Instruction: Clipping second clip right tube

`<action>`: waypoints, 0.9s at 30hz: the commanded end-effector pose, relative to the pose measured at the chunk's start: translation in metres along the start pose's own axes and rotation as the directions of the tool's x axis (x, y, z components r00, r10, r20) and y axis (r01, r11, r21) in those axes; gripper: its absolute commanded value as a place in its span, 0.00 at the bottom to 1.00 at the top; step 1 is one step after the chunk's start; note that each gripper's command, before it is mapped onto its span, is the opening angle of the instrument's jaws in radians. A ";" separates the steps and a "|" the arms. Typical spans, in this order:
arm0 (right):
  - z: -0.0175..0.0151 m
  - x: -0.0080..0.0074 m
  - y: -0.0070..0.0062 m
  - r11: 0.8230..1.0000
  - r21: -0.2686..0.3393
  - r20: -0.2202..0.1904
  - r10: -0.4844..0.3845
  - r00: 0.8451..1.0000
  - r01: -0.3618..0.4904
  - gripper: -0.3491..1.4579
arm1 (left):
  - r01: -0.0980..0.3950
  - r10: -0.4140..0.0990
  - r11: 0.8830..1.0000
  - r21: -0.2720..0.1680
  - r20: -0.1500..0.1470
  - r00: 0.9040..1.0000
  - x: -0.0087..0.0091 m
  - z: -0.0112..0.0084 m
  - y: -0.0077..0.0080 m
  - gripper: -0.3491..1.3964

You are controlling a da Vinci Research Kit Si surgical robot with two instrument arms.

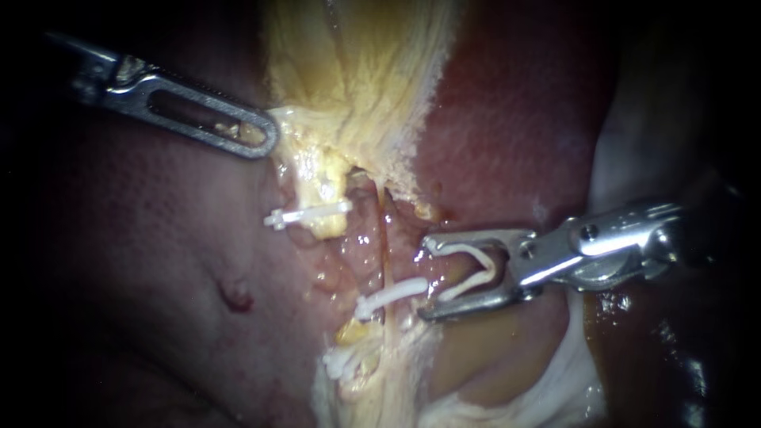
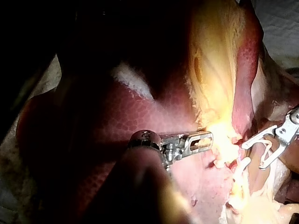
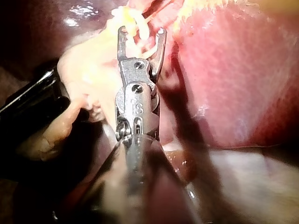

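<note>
one clip [image 1: 392,295] sits on the right tube [image 1: 386,242]. at 3 o'clock of it the right instrument [image 1: 426,276] carries a new clip [image 1: 473,273] in wide jaws, tube not yet inside. left instrument [image 1: 265,135] pinches yellow tissue [image 1: 349,79]. closing now would likely miss the tube.

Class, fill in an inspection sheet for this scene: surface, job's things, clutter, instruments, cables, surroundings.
Surface: liver, yellow tissue over it.
Job's things: tube; upper clip, middle clip and lower clip already set; open clip loaded.
Clutter: nothing seen.
Instruments: left instrument shut on the yellow tissue; right instrument carries the open clip between its jaws, beside the tube, not around it.
Cables: nothing seen.
Surroundings: dark, nothing seen.
</note>
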 end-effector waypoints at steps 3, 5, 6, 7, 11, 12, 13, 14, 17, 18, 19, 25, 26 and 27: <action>0.0008 -0.0007 0.0009 1.000 0.009 0.002 0.024 1.000 -0.024 0.47 | 0.000 0.000 1.000 -0.001 0.000 1.000 0.0000 0.0000 0.0000 0.00; 0.0012 -0.0011 0.0014 0.999 0.013 -0.003 0.038 0.999 -0.038 0.47 | 0.000 0.000 1.000 -0.001 0.000 1.000 0.0000 0.0000 0.0000 0.00; 0.0013 -0.0013 0.0016 0.999 0.013 -0.006 0.049 0.999 -0.049 0.47 | 0.000 0.000 1.000 -0.001 0.000 1.000 0.0000 0.0000 0.0000 0.00; 0.0015 -0.0013 0.0017 0.998 0.017 -0.012 0.054 0.998 -0.054 0.47 | 0.000 0.000 1.000 -0.001 0.000 1.000 0.0000 0.0000 0.0000 0.00; 0.0021 -0.0011 0.0019 0.997 0.035 -0.027 0.076 0.997 -0.075 0.47 | 0.000 0.000 1.000 -0.001 0.000 1.000 0.0000 0.0001 0.0000 0.00; 0.0022 -0.0011 0.0019 0.996 0.042 -0.032 0.079 0.996 -0.077 0.47 | 0.000 0.000 1.000 -0.001 0.000 1.000 0.0000 0.0001 0.0000 0.00; 0.0024 -0.0010 0.0020 0.996 0.048 -0.037 0.082 0.996 -0.080 0.47 | 0.000 0.000 1.000 -0.001 0.001 1.000 0.0000 0.0001 0.0000 0.00; 0.0027 -0.0009 0.0020 0.995 0.054 -0.044 0.091 0.995 -0.089 0.47 | 0.000 0.000 1.000 -0.001 0.001 1.000 0.0000 0.0002 0.0000 0.00; 0.0035 -0.0007 0.0021 0.993 0.068 -0.059 0.102 0.993 -0.098 0.47 | 0.000 0.000 1.000 -0.002 0.001 1.000 0.0000 0.0002 0.0000 0.00; 0.0038 -0.0006 0.0022 0.992 0.072 -0.061 0.106 0.993 -0.102 0.47 | 0.000 0.000 1.000 -0.002 0.001 1.000 0.0000 0.0003 0.0000 0.00; 0.0041 -0.0006 0.0022 0.992 0.077 -0.066 0.110 0.992 -0.105 0.47 | 0.000 0.000 1.000 -0.002 0.001 1.000 0.0000 0.0003 0.0000 0.00; 0.0054 -0.0007 0.0023 0.984 0.117 -0.095 0.146 0.985 -0.135 0.47 | 0.001 0.000 1.000 -0.003 0.002 1.000 -0.0001 0.0005 -0.0001 0.00; 0.0056 -0.0007 0.0023 0.983 0.123 -0.098 0.150 0.984 -0.137 0.47 | 0.001 -0.001 1.000 -0.004 0.002 1.000 -0.0001 0.0006 -0.0001 0.00; 0.0057 -0.0007 0.0023 0.981 0.133 -0.101 0.158 0.982 -0.144 0.47 | 0.001 -0.001 1.000 -0.006 0.004 1.000 -0.0001 0.0007 -0.0001 0.00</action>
